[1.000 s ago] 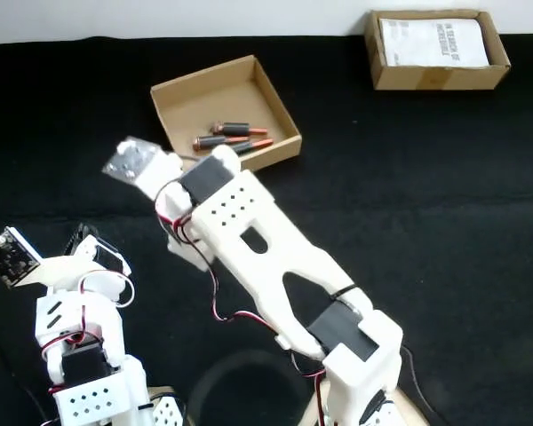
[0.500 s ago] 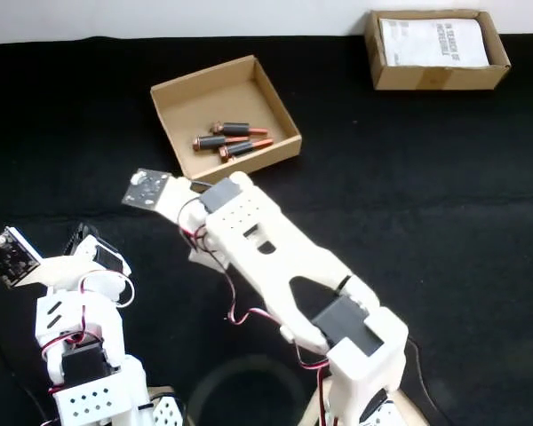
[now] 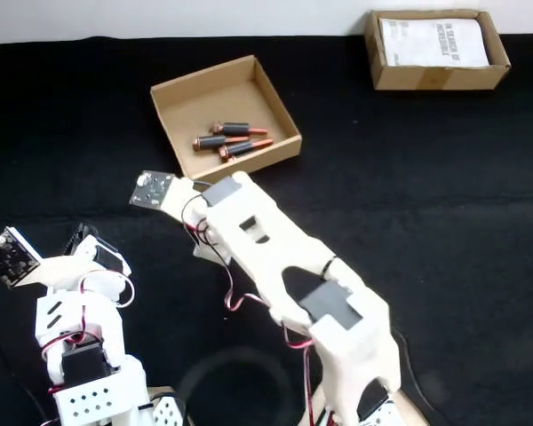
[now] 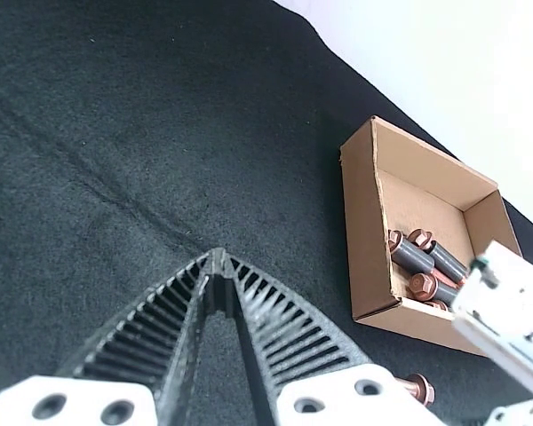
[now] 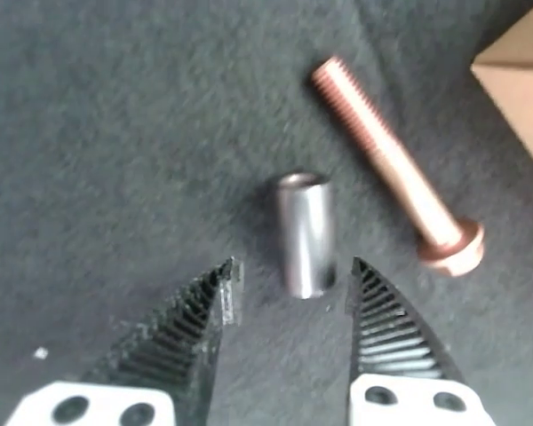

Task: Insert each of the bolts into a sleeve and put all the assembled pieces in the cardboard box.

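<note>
While right gripper [image 5: 293,264] straddles sleeve [image 5: 305,232], bolt [image 5: 391,169] beside, printed sheet [image 3: 433,42] legible

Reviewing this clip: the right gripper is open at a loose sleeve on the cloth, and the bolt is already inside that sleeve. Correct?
Not quite. The right gripper is open at the sleeve on the cloth, but the bolt lies beside the sleeve, apart from it, not inside it. The right wrist view shows this.

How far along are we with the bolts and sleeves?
Done: four assembled copper-bolt-and-grey-sleeve pieces lie in the open cardboard box. In hand: the right gripper is open astride a loose dark grey metal sleeve, a bare copper bolt beside it. Left: join that pair, box it.
</note>
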Tool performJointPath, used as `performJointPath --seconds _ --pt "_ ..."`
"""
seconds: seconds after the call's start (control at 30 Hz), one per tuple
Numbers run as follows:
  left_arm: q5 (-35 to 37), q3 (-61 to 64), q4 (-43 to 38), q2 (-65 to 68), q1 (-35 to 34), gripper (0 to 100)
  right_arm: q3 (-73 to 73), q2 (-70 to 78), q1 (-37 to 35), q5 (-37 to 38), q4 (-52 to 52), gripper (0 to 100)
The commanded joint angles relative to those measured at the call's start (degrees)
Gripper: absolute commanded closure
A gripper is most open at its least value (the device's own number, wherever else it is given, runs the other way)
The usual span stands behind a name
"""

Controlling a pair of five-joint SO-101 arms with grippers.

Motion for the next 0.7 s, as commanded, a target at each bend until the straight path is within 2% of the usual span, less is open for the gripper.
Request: performJointPath --seconds 0.0,0.27,0.33,0.4,0.43,0.67 --pt "0.26 0.84 0.26 -0.75 -0.75 99 -5.49 2.15 1.01 0.7 -0.13 82.9" --pt "0.26 0.84 0.35 -0.75 -0.75 99 -11.56 9.36 1.01 0.62 -0.13 83.5" --pt "0.26 0.84 0.35 -0.84 -0.75 99 -11.65 10.59 1.45 0.62 -0.13 88.7" --pt "0.26 0.84 0.35 -0.84 -0.75 99 -11.65 11.56 1.8 0.53 -0.13 98.5" --pt "0.26 0.84 0.35 -0.84 -0.75 99 -11.65 12.0 2.07 0.53 -0.13 99.5" --pt "0.26 0.84 0.44 -0.84 -0.75 99 -13.58 12.09 4.44 0.53 3.65 99.1"
